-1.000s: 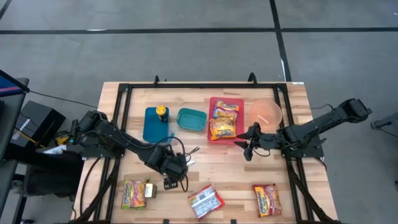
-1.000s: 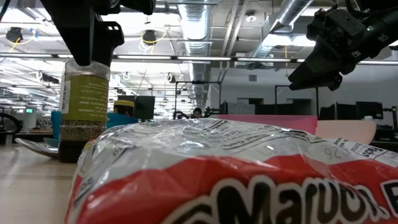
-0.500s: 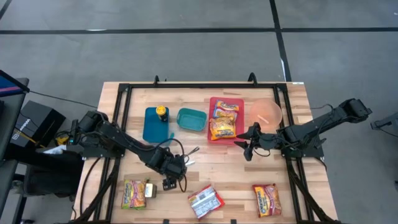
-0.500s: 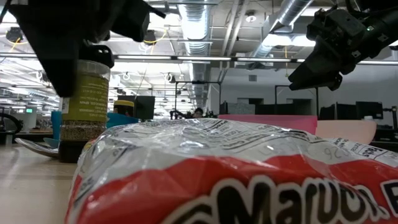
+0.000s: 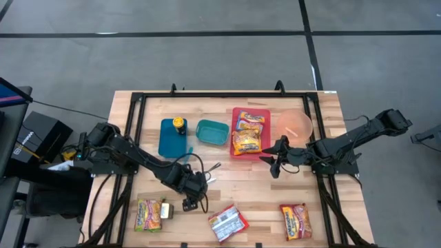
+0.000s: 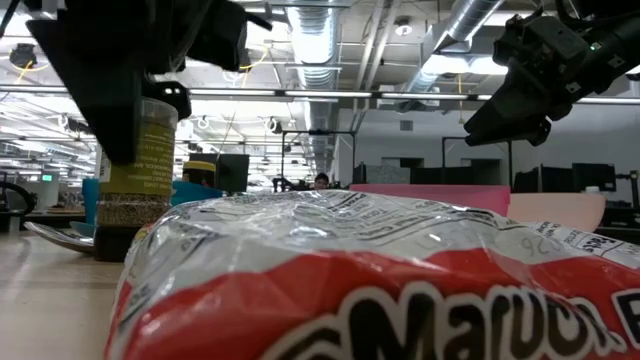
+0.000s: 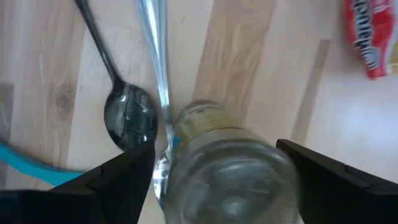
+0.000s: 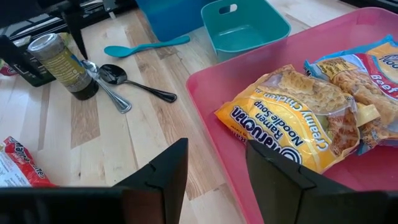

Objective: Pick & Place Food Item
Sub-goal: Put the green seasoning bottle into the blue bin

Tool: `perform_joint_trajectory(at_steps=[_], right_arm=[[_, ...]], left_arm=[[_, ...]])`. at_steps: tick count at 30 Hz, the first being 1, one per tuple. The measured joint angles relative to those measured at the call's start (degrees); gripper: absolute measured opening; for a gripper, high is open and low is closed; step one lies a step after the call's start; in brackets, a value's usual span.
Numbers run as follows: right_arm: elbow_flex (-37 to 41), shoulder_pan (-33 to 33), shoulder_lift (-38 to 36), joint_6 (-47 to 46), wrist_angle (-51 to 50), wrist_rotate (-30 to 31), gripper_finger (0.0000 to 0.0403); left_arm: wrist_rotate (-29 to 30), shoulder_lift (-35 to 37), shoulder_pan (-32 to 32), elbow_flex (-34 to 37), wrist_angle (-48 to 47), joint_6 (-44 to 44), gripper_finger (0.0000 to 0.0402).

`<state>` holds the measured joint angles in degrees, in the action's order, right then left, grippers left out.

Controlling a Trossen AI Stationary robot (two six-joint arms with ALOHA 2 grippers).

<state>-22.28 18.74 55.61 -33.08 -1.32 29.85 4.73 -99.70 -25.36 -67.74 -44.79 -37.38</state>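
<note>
Hovering over a jar (image 7: 227, 168) near the lower middle of the high view, the left tool (image 7: 214, 171) has its fingers spread wide on either side of the glass, with nothing gripped yet. The jar (image 8: 65, 65) stands upside down on the table (image 5: 241, 180), just beside two metal spoons (image 8: 124, 84) and a teal spoon (image 8: 146, 45). It looks rigid, smooth and probably slippery, with some weight from its contents, and being glass it would not take a knock well; a hold across the upper body above the lid seems safest, squarely and without tilting. The spoons lie close against its base, so a low approach could nudge them. The right tool (image 8: 214, 177) hangs partly open and empty at the centre right of the high view, over the near edge of the pink tray (image 8: 211, 118), which already holds noodle packs (image 8: 292, 134). Beside the tray sit a teal tub (image 8: 245, 31) and a pink bowl (image 5: 295, 125). Three more packets lie along the bottom of the high view, one (image 5: 150, 213) just below the left arm. Bare wood between the jar and the tray gives fair room to travel; the black frame rails mark the table's sides.
</note>
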Motion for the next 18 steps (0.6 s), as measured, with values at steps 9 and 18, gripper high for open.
perform_joint_trajectory(at_steps=[9,18], right_arm=[[0.00,0.00,-0.02,-0.15,0.02,0.00,0.0156],[0.00,0.00,-0.02,-0.13,0.00,0.00,0.0156]], left_arm=[[-0.15,0.00,0.98,2.40,2.72,0.02,0.0308],[-0.50,0.00,0.97,2.40,3.37,0.04,0.0301]])
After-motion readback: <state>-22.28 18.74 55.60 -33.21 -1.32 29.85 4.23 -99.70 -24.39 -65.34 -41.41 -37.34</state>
